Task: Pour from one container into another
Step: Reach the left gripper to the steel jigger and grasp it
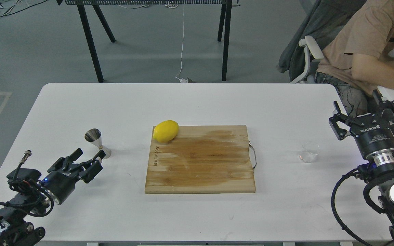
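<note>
The steel hourglass jigger (96, 141) stands upright on the white table, left of the board. My left gripper (89, 155) lies low just in front of it, open, fingertips close to its base and holding nothing. The small clear glass cup (310, 152) stands on the table at the right. Just right of the cup and a little behind it, my right gripper (366, 108) is raised, open and empty.
A wooden cutting board (200, 160) fills the table's middle, with a yellow lemon (165, 131) on its far left corner and a metal handle on its right edge. A seated person (371, 51) is at the far right, behind the table.
</note>
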Robot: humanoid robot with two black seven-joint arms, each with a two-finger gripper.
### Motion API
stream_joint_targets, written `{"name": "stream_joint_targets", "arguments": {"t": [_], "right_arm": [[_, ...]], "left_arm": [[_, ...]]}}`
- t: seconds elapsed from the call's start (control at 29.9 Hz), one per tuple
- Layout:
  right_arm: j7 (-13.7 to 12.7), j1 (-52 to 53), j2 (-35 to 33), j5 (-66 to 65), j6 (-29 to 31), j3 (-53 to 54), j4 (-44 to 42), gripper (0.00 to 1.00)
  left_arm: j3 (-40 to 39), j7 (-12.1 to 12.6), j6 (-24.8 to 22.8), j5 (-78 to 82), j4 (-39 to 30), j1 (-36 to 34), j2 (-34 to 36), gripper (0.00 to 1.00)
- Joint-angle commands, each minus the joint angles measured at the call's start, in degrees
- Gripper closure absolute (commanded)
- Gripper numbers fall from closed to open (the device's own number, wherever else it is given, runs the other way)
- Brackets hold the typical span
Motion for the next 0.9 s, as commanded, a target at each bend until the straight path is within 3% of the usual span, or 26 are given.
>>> {"name": "stream_joint_targets", "arguments": {"t": [0.0, 0.57, 0.87], "right_arm": [[0.0, 0.0, -0.12, 0.01, 0.0, 0.07, 0.0, 0.01], [0.0, 0.0, -0.65, 0.01, 0.0, 0.51, 0.0, 0.01], [0.0, 0.0, -0.91, 0.01, 0.0, 0.42, 0.08, 0.01]], "left_arm": [[0.13, -0.01, -0.01, 0.0, 2.75, -1.81, -1.74, 0.01], [4.53, -0.01, -0.01, -0.61, 16.46, -10.77, -10.7, 0.07], [4.7, -0.01, -0.01, -0.52, 21.04, -12.1, -11.94, 0.36]]}}
